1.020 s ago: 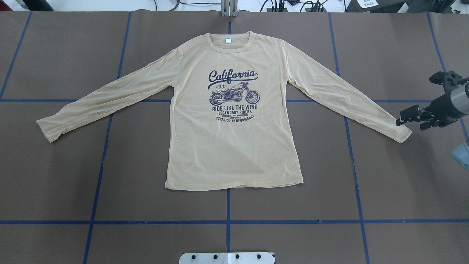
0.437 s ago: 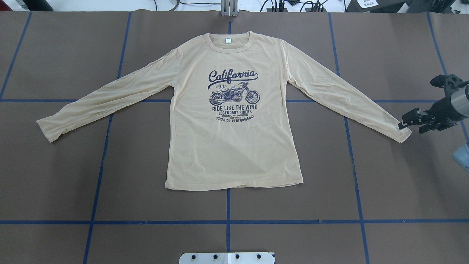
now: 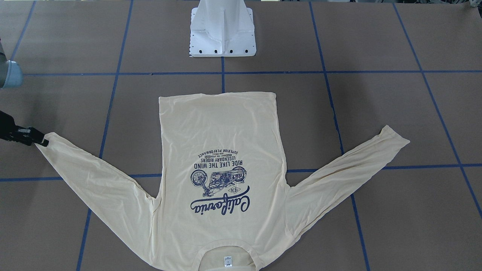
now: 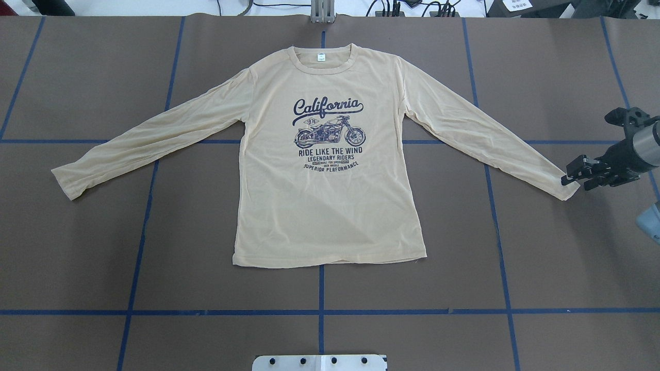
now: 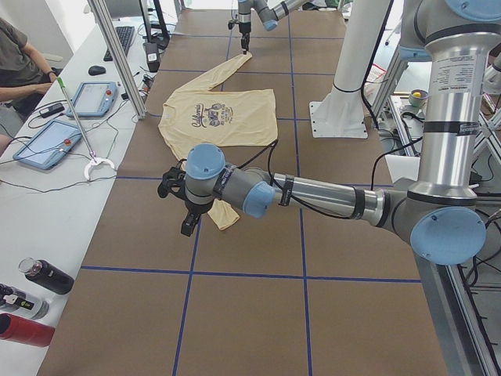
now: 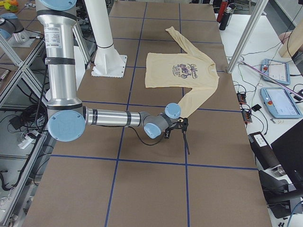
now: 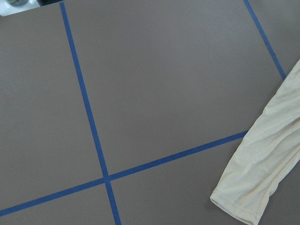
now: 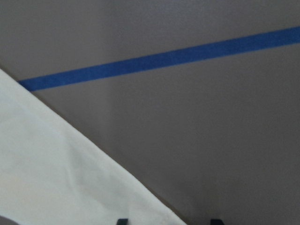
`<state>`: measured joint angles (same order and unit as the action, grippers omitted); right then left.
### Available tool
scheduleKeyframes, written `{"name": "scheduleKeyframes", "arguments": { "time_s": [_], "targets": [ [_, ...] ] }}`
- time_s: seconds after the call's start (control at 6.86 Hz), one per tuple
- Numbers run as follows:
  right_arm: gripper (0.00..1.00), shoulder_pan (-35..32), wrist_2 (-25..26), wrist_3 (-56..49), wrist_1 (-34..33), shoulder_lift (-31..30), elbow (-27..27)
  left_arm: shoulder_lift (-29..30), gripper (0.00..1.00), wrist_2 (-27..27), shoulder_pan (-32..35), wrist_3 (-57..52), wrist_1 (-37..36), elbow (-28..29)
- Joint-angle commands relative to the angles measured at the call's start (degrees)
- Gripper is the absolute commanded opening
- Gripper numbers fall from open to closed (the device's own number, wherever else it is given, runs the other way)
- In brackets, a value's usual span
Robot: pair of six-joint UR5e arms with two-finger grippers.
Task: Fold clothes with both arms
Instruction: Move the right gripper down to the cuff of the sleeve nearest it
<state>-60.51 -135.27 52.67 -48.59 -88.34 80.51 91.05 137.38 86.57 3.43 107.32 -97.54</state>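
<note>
The pale cream-yellow long-sleeved shirt lies flat and print-up on the brown table, sleeves spread out to both sides. My right gripper is low at the end of the shirt's right-hand sleeve cuff. It also shows in the front-facing view. In the right wrist view its two fingertips stand apart, one over the sleeve's edge, so it is open. My left gripper shows only in the exterior left view, beside the other cuff. I cannot tell if it is open or shut. The left wrist view shows that cuff lying free.
The white pedestal base stands at the robot's side of the table. Blue tape lines cross the brown cover. A side bench with tablets, bottles and a seated operator runs along the far edge.
My right gripper has come down and in onto the end of the sleeve cuff. The shirt has not moved.
</note>
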Motion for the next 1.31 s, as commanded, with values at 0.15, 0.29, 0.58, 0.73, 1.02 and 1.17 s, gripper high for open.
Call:
{"name": "scheduleKeyframes", "arguments": {
  "time_s": [0.15, 0.29, 0.58, 0.73, 1.02, 1.17],
  "targets": [
    [0.00, 0.2, -0.1, 0.2, 0.3, -0.3, 0.2, 0.0, 0.99, 0.1, 0.0, 0.0, 0.0, 0.1],
    [0.00, 0.1, -0.3, 0.2, 0.3, -0.3, 0.7, 0.0, 0.99, 0.1, 0.0, 0.0, 0.0, 0.0],
    [0.00, 0.0, -0.8, 0.2, 0.3, -0.4, 1.5, 0.0, 0.99, 0.1, 0.0, 0.0, 0.0, -0.2],
    [0.00, -0.4, -1.9, 0.2, 0.1, -1.6, 4.5, 0.0, 0.99, 0.1, 0.0, 0.0, 0.0, -0.3],
    [0.00, -4.8, -7.7, 2.2, -6.2, -1.4, 14.9, 0.0, 0.99, 0.1, 0.0, 0.0, 0.0, -0.3],
    [0.00, -5.3, -7.8, 4.7, -13.9, 3.4, 19.5, 0.0, 0.99, 0.2, 0.0, 0.0, 0.0, -0.3]
  ]
}}
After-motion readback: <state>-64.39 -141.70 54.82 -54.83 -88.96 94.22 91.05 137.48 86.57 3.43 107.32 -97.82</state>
